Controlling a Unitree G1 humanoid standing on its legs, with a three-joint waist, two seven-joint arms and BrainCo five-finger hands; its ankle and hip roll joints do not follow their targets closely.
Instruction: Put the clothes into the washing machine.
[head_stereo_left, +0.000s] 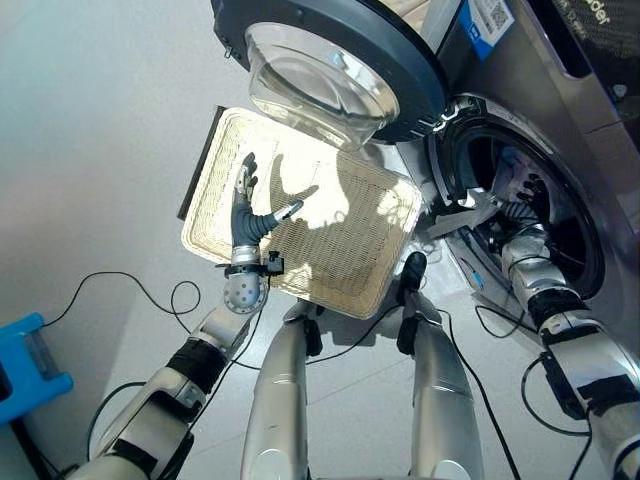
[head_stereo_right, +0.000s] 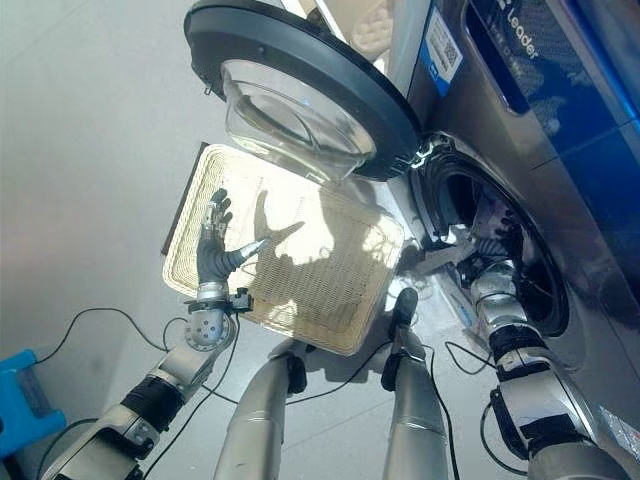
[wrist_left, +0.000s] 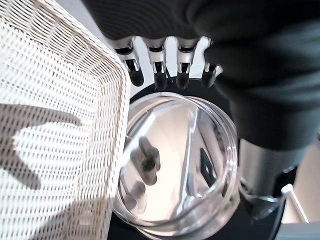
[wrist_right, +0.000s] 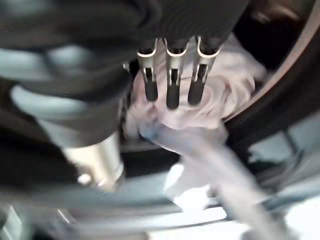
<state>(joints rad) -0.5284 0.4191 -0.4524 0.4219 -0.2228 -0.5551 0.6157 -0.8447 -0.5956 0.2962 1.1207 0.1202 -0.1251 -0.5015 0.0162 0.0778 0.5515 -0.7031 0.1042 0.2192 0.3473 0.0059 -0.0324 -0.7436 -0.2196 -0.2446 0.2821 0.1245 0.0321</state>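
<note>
My right hand (head_stereo_left: 527, 200) reaches into the washing machine (head_stereo_left: 560, 130) drum, fingers straight over the pale clothes (wrist_right: 220, 95) at the opening. My left hand (head_stereo_left: 243, 205) hangs open above the wicker basket (head_stereo_left: 350, 260) on grey floor (head_stereo_left: 90, 130) — labels unreadable.

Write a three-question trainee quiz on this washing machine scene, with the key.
1. True or false: the basket still holds clothes.
2. Where is the right hand? A) over the basket B) inside the drum C) on the door
3. The left hand hovers over the ____ with straight fingers.

Key:
1. False; its woven bottom lies bare.
2. B; the right wrist view shows pale clothes past its fingers.
3. basket
</note>
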